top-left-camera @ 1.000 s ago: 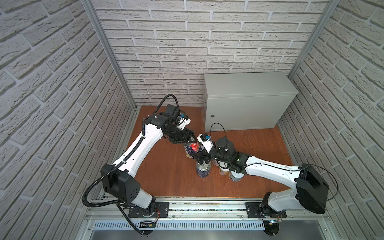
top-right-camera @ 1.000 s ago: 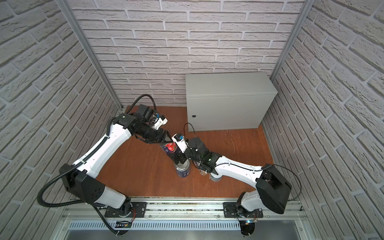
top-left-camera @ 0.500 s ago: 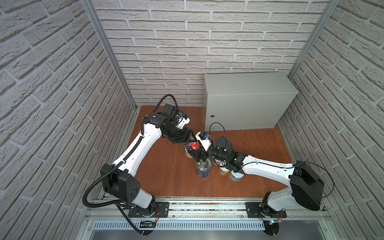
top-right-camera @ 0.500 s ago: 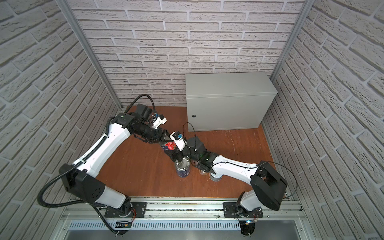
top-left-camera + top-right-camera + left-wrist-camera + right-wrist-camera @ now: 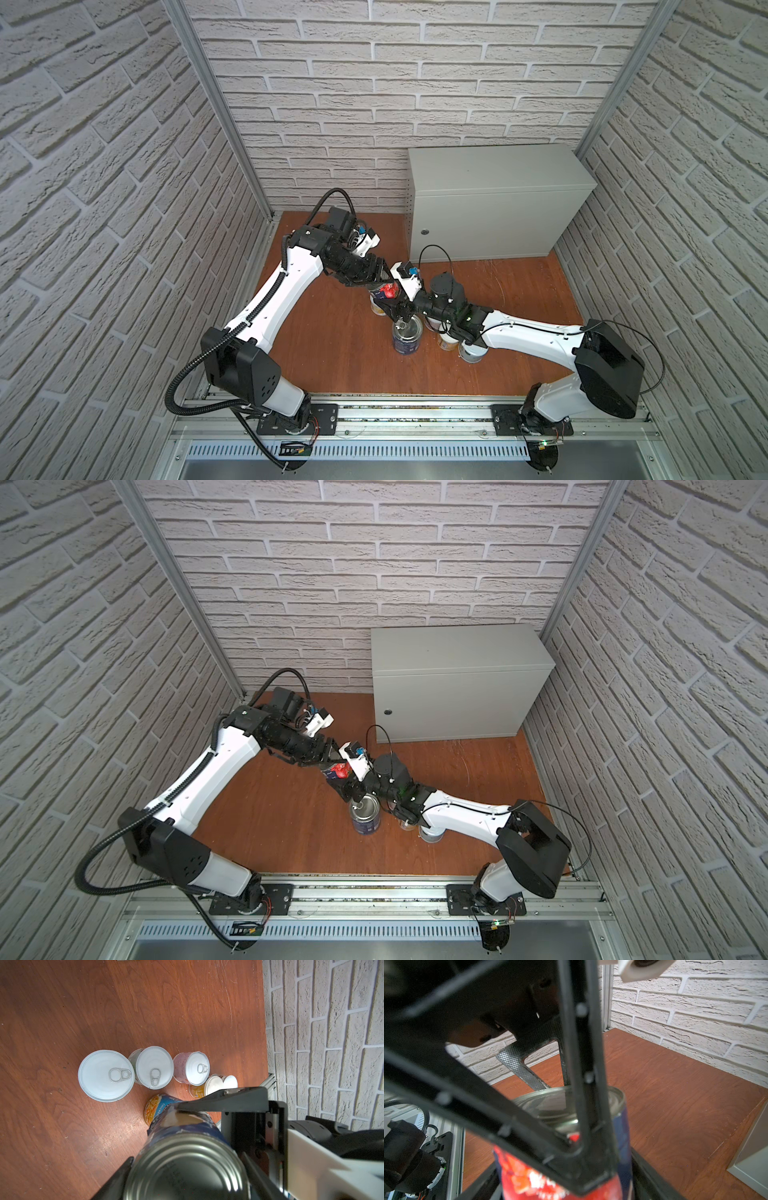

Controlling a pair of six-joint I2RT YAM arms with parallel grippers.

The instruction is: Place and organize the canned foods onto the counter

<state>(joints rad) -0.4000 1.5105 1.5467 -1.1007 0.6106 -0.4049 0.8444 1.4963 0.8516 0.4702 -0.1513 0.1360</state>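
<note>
A tall dark-blue can [image 5: 388,291] [image 5: 338,771] with a red picture on its label hangs tilted above the floor. My left gripper [image 5: 380,280] [image 5: 185,1180] is shut on its upper end, and the silver top [image 5: 187,1167] faces the left wrist camera. My right gripper [image 5: 398,311] [image 5: 562,1184] reaches in from the other side, its jaws pressed on both flanks of the same can [image 5: 550,1180]. A second dark-blue can [image 5: 407,338] [image 5: 365,816] stands on the floor just below. Several short white-lidded cans [image 5: 106,1078] [image 5: 191,1068] stand nearby. The counter [image 5: 498,174] [image 5: 457,646] stands at the back right with its top bare.
The wooden floor [image 5: 332,353] lies between brick walls. Short cans [image 5: 471,353] [image 5: 378,307] sit partly under my right arm and under the held can. The counter's front door carries a small round lock [image 5: 424,232]. A metal rail [image 5: 395,411] runs along the front edge.
My right gripper has slid in towards the can held by the left gripper and its jaws have narrowed onto it. The left arm has barely moved.
</note>
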